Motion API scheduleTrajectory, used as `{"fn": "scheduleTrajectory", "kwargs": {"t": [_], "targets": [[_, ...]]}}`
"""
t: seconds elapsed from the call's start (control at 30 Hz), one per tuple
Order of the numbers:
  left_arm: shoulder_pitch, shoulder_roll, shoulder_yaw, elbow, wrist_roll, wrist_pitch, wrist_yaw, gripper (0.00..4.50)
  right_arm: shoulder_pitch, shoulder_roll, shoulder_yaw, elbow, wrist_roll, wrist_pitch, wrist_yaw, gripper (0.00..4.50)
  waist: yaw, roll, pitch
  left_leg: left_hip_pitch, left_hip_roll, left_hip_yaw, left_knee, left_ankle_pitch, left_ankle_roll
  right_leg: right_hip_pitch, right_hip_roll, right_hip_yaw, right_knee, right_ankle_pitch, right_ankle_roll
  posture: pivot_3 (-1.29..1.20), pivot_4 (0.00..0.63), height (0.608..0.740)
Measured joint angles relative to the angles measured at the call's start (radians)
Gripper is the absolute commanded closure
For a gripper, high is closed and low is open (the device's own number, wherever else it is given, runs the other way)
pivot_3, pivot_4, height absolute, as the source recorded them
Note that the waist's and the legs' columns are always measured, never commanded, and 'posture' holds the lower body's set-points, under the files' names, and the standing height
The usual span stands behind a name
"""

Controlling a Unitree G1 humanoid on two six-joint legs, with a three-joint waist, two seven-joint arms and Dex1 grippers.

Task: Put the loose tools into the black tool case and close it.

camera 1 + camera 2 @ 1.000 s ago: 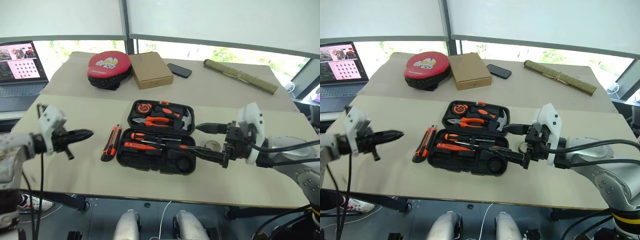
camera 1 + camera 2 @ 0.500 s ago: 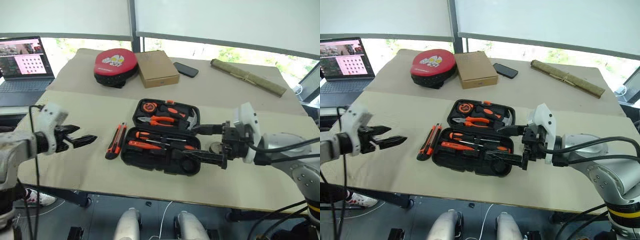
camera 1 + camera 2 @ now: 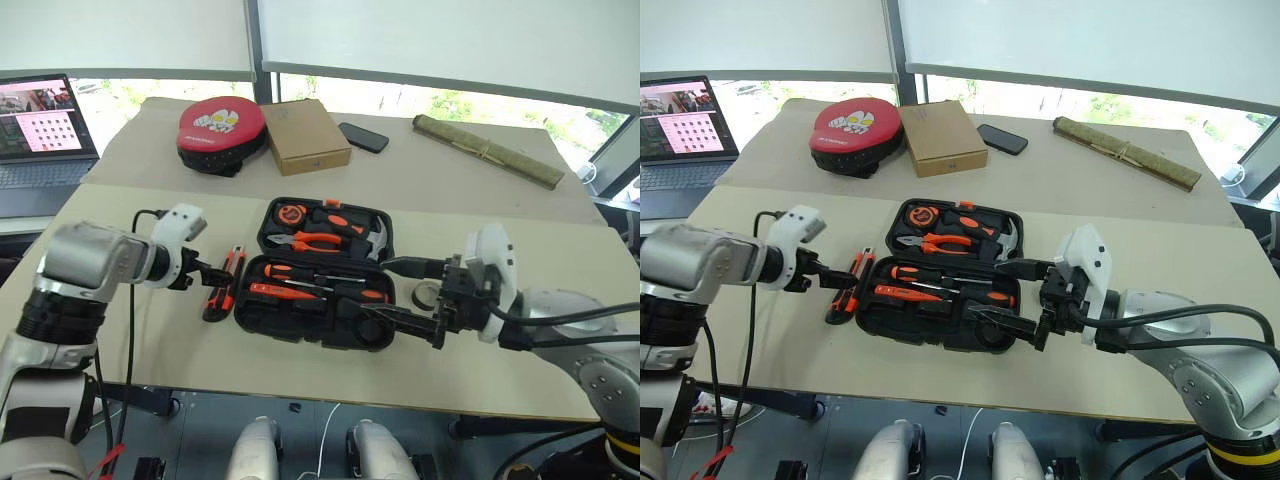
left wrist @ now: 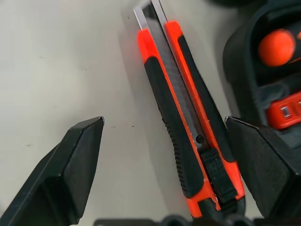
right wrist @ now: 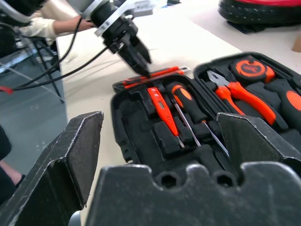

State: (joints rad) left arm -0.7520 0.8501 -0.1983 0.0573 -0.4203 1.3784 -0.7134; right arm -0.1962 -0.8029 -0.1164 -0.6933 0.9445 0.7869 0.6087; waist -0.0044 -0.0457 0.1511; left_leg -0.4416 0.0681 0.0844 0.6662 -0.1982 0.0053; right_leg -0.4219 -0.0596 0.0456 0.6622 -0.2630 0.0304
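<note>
The black tool case [image 3: 244, 300] lies open on the table. Two screwdrivers [image 3: 305, 273] and the thin orange tester [image 3: 280, 292] rest in its near half, with pliers, hammer and tape measure in the far half. The black-orange utility knife [image 3: 222, 287] lies loose on the table along the case's left side. My left gripper [image 3: 213, 272] points down over the knife; in the left wrist view it [image 4: 164, 121] is open, with the knife [image 4: 183, 141] lying between its fingers [image 4: 75, 174]. My right gripper [image 3: 397, 295] hovers open, holding nothing, at the case's right end.
A round red-and-black pad [image 3: 220, 126], a cardboard box [image 3: 305, 136], a phone [image 3: 362, 138] and a long olive roll [image 3: 487, 151] lie on the far table. A laptop [image 3: 40, 130] stands at the far left. A tape roll [image 3: 428, 294] sits right of the case.
My left gripper has opened, swung right and tipped down over the utility knife. The right arm has stayed in place.
</note>
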Motion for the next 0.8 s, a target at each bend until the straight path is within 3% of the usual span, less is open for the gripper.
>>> {"fn": "scheduleTrajectory", "kwargs": {"t": [0.37,0.47,0.63,0.67,0.8], "targets": [[-0.062,-0.037,-0.11,0.063,0.067,-0.069,-0.05,0.08,0.078,0.013,-0.038,-0.072,0.003,0.0,-0.049,0.0,0.018,0.004,-0.002,0.002,-0.001,0.0,0.001,0.0,0.0,0.003,-0.001,0.0,0.001,0.0,0.0,0.0,0.15,0.74],[-0.063,-0.032,-0.114,0.078,0.079,-0.08,-0.065,0.8,0.096,0.011,-0.062,-0.083,0.006,0.0,-0.054,0.0,0.017,0.004,-0.002,0.002,-0.001,0.0,0.001,0.0,0.0,0.003,0.0,0.0,0.001,0.0,0.0,0.0,0.15,0.74],[-0.072,-0.039,-0.134,0.108,0.109,-0.098,-0.079,2.73,0.099,0.011,-0.064,-0.091,0.01,0.0,-0.061,0.0,0.017,0.005,-0.003,0.002,-0.001,0.0,0.001,0.0,0.0,0.003,0.0,0.0,0.001,0.0,0.0,0.0,0.15,0.74],[-0.074,-0.042,-0.135,0.109,0.111,-0.098,-0.082,2.93,0.099,0.011,-0.063,-0.092,0.01,0.0,-0.062,0.0,0.017,0.005,-0.003,0.002,-0.001,0.0,0.001,0.0,0.0,0.003,-0.001,0.0,0.001,0.0,0.0,0.0,0.15,0.74],[-0.077,-0.041,-0.136,0.138,0.127,-0.128,-0.104,2.93,0.097,0.0,-0.063,-0.092,0.01,0.0,-0.057,0.0,0.017,0.006,-0.003,0.002,-0.001,0.0,0.002,0.0,0.0,0.003,-0.001,0.0,0.001,0.0,0.0,0.0,0.15,0.74]]}}
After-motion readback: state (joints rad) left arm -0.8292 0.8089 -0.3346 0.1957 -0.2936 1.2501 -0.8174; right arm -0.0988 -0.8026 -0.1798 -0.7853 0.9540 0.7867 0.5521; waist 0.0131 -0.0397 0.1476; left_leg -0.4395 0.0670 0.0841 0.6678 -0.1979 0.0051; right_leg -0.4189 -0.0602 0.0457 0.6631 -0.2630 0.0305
